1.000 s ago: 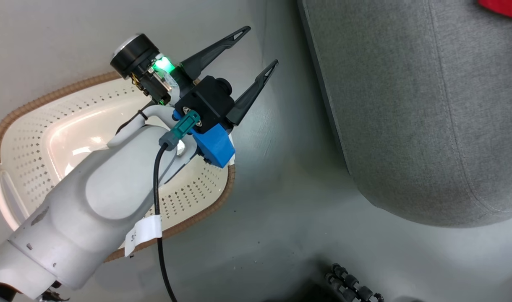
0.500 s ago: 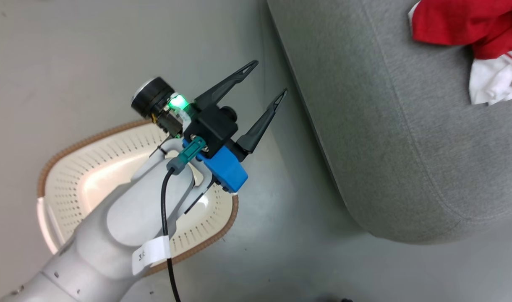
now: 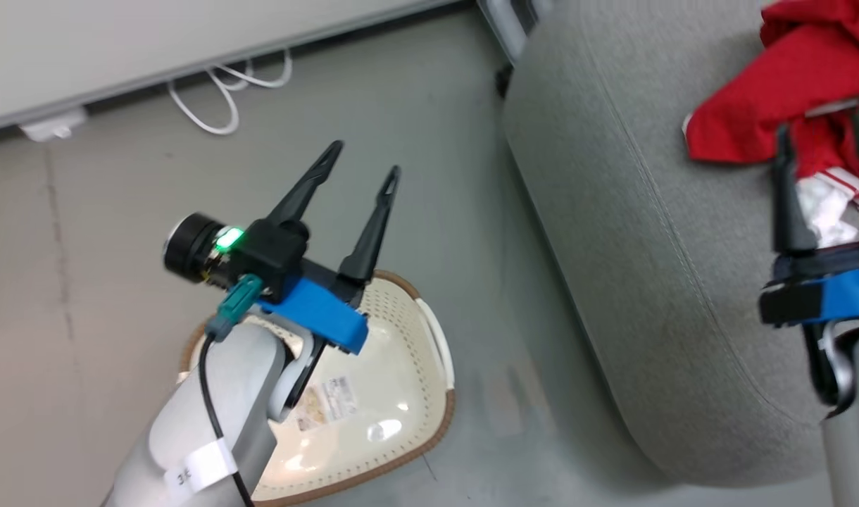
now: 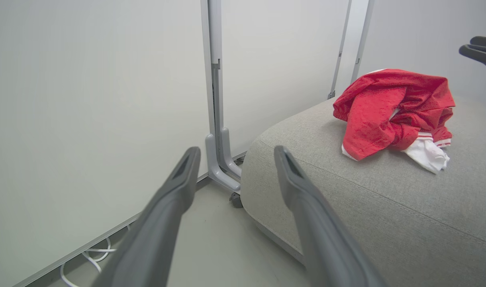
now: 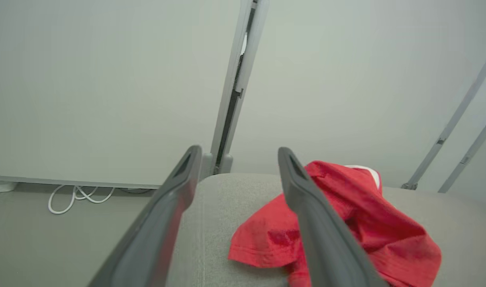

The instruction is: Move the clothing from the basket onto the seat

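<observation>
Head view: the left gripper [image 3: 367,157], jaws spread and unloaded, is over the basket [image 3: 394,338] on the floor [image 3: 472,176], and the right gripper [image 3: 820,125], jaws also apart, is over the clothing [image 3: 746,113] heaped on the seat [image 3: 648,246]. Left wrist view: fingers [image 4: 171,207] parted; the clothing, red with some white, lies bunched on the seat top. Right wrist view: fingers parted and gripping nothing, the clothing on the seat beyond them.

This looks like a test room in a lab. Ahead of the left gripper [image 4: 236,150] stand plain white screen walls [image 4: 87,99] on grey metal feet [image 4: 223,167] with a little wheel [image 4: 236,200]. Loose white cables [image 5: 80,194] lie past its fingertips on the smooth grey floor [image 3: 436,176], and to its right sits a sofa seat [image 3: 612,246].
</observation>
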You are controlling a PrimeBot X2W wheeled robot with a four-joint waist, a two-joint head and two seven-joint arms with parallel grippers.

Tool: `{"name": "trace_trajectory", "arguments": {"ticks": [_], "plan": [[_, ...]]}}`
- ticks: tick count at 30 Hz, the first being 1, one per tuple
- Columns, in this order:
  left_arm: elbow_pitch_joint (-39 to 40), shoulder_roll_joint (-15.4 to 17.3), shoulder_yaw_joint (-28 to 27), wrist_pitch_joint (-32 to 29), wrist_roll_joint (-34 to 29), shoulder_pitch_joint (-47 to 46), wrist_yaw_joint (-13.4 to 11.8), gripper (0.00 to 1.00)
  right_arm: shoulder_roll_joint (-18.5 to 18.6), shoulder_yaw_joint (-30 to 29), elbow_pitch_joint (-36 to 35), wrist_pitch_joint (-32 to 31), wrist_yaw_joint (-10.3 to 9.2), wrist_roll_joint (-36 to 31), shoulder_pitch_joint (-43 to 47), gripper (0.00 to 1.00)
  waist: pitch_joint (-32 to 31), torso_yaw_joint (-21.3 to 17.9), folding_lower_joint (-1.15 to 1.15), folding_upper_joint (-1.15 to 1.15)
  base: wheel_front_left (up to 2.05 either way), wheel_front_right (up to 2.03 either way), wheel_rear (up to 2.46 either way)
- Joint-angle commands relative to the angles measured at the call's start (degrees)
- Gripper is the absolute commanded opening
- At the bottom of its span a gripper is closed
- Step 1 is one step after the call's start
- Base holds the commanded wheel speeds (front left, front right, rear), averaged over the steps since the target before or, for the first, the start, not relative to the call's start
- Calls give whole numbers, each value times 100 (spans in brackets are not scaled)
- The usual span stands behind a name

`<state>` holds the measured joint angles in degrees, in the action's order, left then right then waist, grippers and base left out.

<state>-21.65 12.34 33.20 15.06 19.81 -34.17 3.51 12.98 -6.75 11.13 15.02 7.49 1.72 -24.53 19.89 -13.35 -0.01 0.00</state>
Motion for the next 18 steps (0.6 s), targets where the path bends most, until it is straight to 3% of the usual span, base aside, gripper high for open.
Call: {"name": "trace_trajectory", "arguments": {"ticks": [1,9,18], "plan": [[46,-36,-245,15,-89,251,-31,100,-46,164,15,24,1,20,152,100,-421,394,1,0,0,0,0],[130,-257,-1175,16,-343,973,0,100,-231,530,180,24,1,98,437,100,-957,882,1,0,0,0,0],[280,-558,-2156,15,-716,1827,94,100,-488,466,310,24,1,241,948,100,-1550,1420,1,0,0,0,0]]}}
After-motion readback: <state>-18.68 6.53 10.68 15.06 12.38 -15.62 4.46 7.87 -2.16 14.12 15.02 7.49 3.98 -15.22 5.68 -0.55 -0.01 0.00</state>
